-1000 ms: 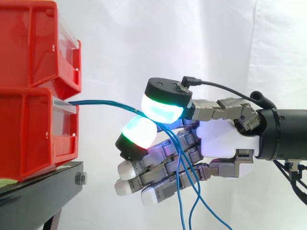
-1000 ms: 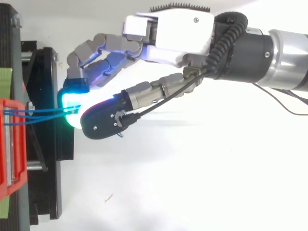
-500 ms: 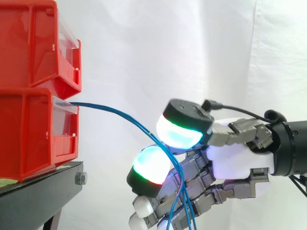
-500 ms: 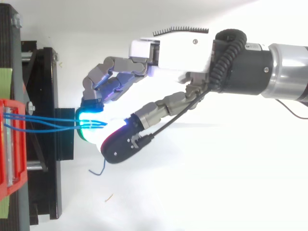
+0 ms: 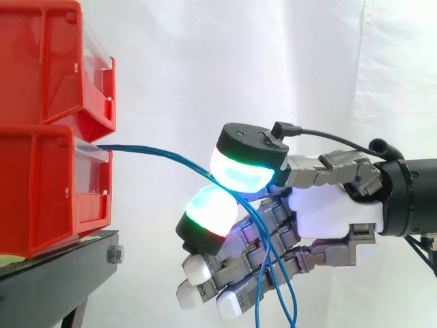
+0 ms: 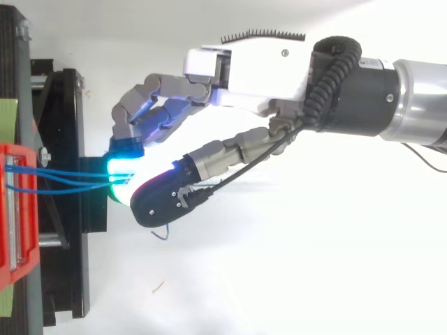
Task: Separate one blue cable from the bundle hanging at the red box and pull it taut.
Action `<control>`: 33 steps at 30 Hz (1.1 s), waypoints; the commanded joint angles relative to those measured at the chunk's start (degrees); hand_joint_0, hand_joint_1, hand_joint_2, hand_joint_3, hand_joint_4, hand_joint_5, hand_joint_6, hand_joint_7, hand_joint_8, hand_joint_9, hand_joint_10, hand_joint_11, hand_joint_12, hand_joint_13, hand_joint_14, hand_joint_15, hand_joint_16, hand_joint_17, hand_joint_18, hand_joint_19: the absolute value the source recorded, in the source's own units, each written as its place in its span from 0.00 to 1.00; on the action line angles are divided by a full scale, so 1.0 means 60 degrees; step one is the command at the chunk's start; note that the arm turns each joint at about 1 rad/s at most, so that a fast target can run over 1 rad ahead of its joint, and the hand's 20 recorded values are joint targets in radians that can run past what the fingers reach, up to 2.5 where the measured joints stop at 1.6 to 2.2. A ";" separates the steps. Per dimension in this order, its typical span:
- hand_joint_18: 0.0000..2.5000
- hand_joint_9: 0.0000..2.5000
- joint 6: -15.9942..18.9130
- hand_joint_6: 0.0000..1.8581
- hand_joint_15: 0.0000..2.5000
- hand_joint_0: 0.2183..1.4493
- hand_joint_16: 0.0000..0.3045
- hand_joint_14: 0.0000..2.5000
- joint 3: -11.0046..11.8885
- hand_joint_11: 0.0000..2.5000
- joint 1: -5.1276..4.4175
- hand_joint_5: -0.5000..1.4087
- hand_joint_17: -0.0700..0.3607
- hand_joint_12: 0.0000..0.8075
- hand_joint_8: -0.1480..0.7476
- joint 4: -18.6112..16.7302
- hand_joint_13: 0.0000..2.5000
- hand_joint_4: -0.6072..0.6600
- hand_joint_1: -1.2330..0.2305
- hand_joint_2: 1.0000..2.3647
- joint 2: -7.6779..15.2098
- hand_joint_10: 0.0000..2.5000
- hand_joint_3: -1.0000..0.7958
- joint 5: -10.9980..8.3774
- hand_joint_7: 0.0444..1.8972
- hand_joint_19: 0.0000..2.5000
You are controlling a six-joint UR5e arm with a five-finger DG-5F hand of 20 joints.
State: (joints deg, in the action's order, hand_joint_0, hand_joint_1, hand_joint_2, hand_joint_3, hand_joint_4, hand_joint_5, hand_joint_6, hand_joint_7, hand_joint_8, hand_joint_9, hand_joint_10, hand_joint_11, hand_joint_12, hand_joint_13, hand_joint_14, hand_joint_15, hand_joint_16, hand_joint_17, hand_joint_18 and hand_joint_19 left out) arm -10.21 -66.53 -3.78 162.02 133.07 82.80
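- The hand grips the thin blue cables: its two large glowing fingertips close on them from above and below, while the other fingers curl loosely underneath.
- The cables leave the front of the lower red plastic box on the black stand, run in a shallow downward curve to the pinch, then drop loose across the fingers.
- More than one strand appears to pass through the pinch, so the separating looks unfinished. To do it well, the pads should let all strands but one slip out before any hard pull.
- The pull should then go straight away from the box, slowly, until the curve flattens; a jerk could drag the strand out of the box or shift it.
- The side view gives height: the sag in the span, the pads stacked one over the other, and the tails hanging below.
- The top view gives spread: the strands sit apart at the box and converge at the green-lit pad, with a short blue end curling beside the dark-backed fingertip.
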 commanded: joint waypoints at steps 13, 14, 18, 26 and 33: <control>0.27 0.32 -0.0027 0.48 0.08 0.28 0.17 0.00 0.0000 0.23 -0.0044 0.16 0.43 0.49 0.56 0.0009 0.23 0.63 0.30 0.00 -0.0001 0.01 0.28 -0.0001 0.51 0.11; 0.28 0.32 -0.0027 0.48 0.08 0.27 0.17 0.00 0.0014 0.23 -0.0044 0.16 0.43 0.49 0.56 -0.0006 0.23 0.63 0.31 0.00 -0.0001 0.01 0.28 -0.0001 0.51 0.11; 0.29 0.34 -0.0013 0.46 0.08 0.25 0.17 0.00 0.0000 0.22 -0.0059 0.18 0.43 0.50 0.57 -0.0006 0.24 0.64 0.44 0.00 -0.0001 0.01 0.28 -0.0001 0.51 0.11; 0.29 0.36 -0.0027 0.47 0.09 0.31 0.17 0.00 0.0000 0.25 -0.0073 0.18 0.43 0.50 0.58 -0.0006 0.24 0.63 0.44 0.01 -0.0001 0.00 0.39 -0.0001 0.55 0.13; 0.30 0.33 -0.0027 0.49 0.09 0.34 0.18 0.00 0.0000 0.26 -0.0073 0.16 0.44 0.51 0.59 -0.0035 0.24 0.59 0.27 0.01 -0.0001 0.01 0.48 -0.0001 0.56 0.12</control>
State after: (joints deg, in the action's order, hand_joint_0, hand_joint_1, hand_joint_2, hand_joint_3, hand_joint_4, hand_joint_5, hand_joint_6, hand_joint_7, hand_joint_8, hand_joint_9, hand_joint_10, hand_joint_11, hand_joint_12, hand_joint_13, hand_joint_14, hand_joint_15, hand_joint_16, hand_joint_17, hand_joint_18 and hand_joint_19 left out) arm -10.39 -66.53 -4.23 161.89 133.09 82.79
